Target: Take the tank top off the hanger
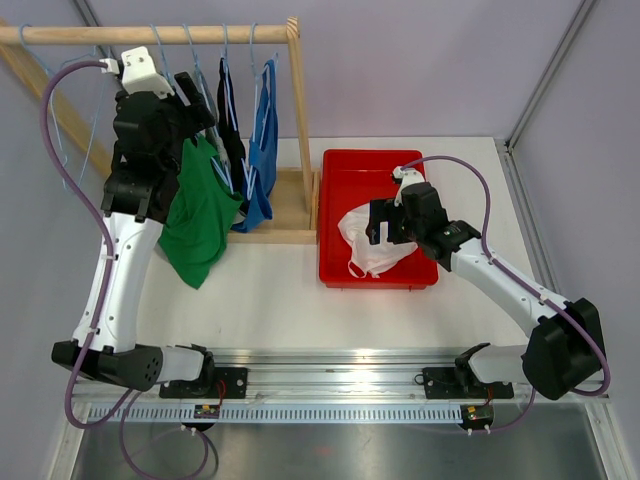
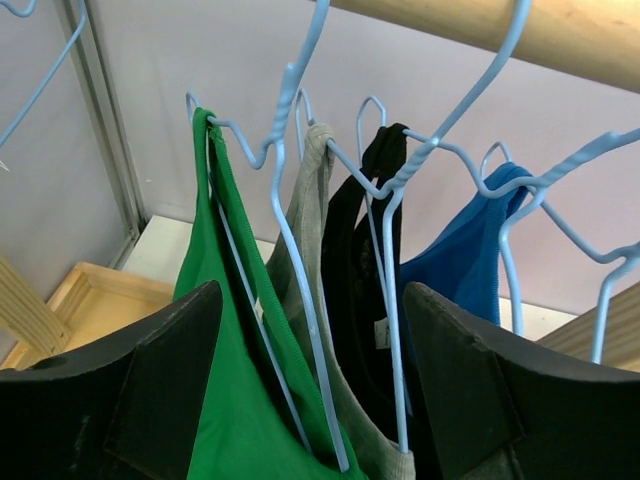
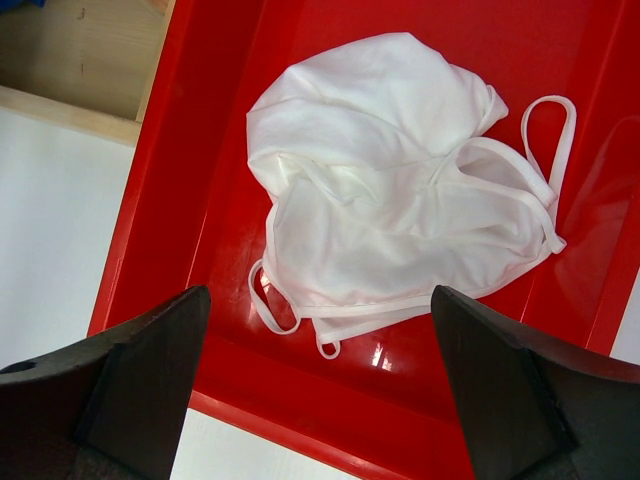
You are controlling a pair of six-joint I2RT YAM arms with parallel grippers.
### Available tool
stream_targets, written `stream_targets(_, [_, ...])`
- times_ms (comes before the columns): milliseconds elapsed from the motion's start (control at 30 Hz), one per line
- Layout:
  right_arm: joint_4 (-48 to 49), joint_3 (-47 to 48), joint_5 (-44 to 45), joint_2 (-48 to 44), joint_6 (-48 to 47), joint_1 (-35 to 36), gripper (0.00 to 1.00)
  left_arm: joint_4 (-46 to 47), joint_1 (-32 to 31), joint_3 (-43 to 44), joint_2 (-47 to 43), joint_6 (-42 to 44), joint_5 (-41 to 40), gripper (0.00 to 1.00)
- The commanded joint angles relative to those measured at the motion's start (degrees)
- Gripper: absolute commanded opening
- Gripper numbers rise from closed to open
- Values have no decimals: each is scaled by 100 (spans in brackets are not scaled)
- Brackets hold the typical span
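Red plastic bin (image 1: pixel 335 272) at 3 o'clock of the wooden rack (image 1: pixel 303 120), flat on the white table (image 1: pixel 270 300); holds one crumpled white tank top (image 3: pixel 390 210), bunched toward the bin's 6 o'clock side, strap loops spilling out at 6 and 2 o'clock. Right gripper (image 3: pixel 320 350) poised above that white top, fingers (image 3: pixel 140 390) spread wide, gripping nothing. Counted on the rack's rail (image 1: pixel 150 34): four hung tops, running 9 o'clock to 3 o'clock as green tank top (image 2: pixel 225 400), grey top (image 2: pixel 315 180), black top (image 2: pixel 350 260), blue top (image 2: pixel 460 250), each on one of the pale-blue wire hangers (image 2: pixel 287 95). One more bare hanger (image 2: pixel 43 72) off at 10 o'clock in the left wrist view. Five tops in all, two arms, one bin. Green tank top on its hanger at the 9 o'clock end of the row, body drooping past the rack's base tray (image 1: pixel 290 200) onto the table toward 6 o'clock. Left gripper (image 2: pixel 315 330) raised to the rail, fingers (image 2: pixel 160 390) wide apart, straddling the green strap, a hanger wire and the grey top, pinching none of them. In the way: grey top pressed right against the green one, hanger wires crossing inside the gap, the left wrist covering the green top's shoulders from above, and the rack's upright post between the row and the bin.
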Motion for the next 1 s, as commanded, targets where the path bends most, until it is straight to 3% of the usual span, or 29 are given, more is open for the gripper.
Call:
stream_targets(0, [182,20,-142,-34,50,-39,100,219,-18,148,61,130,-281,72])
stream_targets(200, [165,11,-125,-25,41,-39,99,140,-18,262,140,253,-395,47])
stream_targets(467, [174,20,-107,-8,50,-39,99,34,-18,315,202,368,-483,23])
stream_targets(667, [156,11,-125,-25,50,-39,100,25,-18,297,131,429,-492,16])
stream_targets(833, [165,11,-125,-34,50,-39,100,-27,-18,324,114,491,-510,0])
stream_targets(967, [174,3,-125,-25,50,-39,99,17,-18,271,26,570,-448,0])
